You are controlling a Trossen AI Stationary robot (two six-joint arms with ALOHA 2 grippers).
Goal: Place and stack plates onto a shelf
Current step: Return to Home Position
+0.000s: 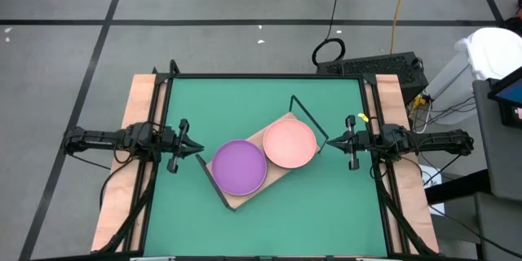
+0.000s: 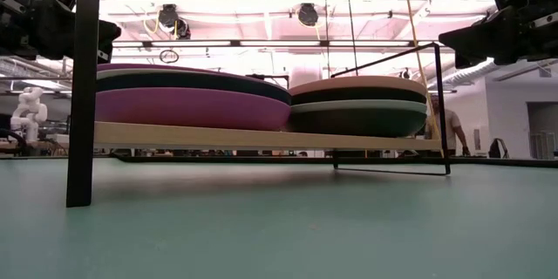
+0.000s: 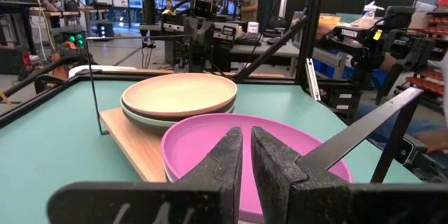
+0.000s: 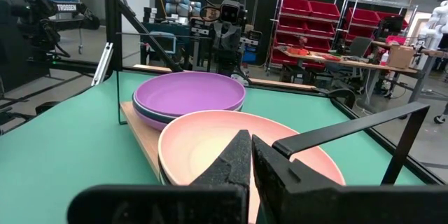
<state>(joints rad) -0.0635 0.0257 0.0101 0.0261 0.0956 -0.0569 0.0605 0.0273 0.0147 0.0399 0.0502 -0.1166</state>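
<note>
The shelf (image 1: 235, 199), a light wooden board with a black wire frame (image 1: 306, 112) at its ends, lies slanted mid-table. Two stacks of plates rest on it. The purple plate (image 1: 239, 165) tops the near-left stack and the pink plate (image 1: 289, 143) tops the far-right one. In the low view, darker and pale plates show under the purple top plate (image 2: 192, 77) and the pink top plate (image 2: 362, 85). My left gripper (image 1: 198, 148) hovers level at the table's left, shut and holding nothing. My right gripper (image 1: 330, 141) hovers level at the right, shut and holding nothing.
The shelf's wire end frames stand upright close in front of each gripper, as a black post (image 2: 83, 87) in the low view. Wooden side boards (image 1: 122, 179) flank the green table (image 1: 269, 236). Cables and a keyboard (image 1: 371, 65) lie beyond the far edge.
</note>
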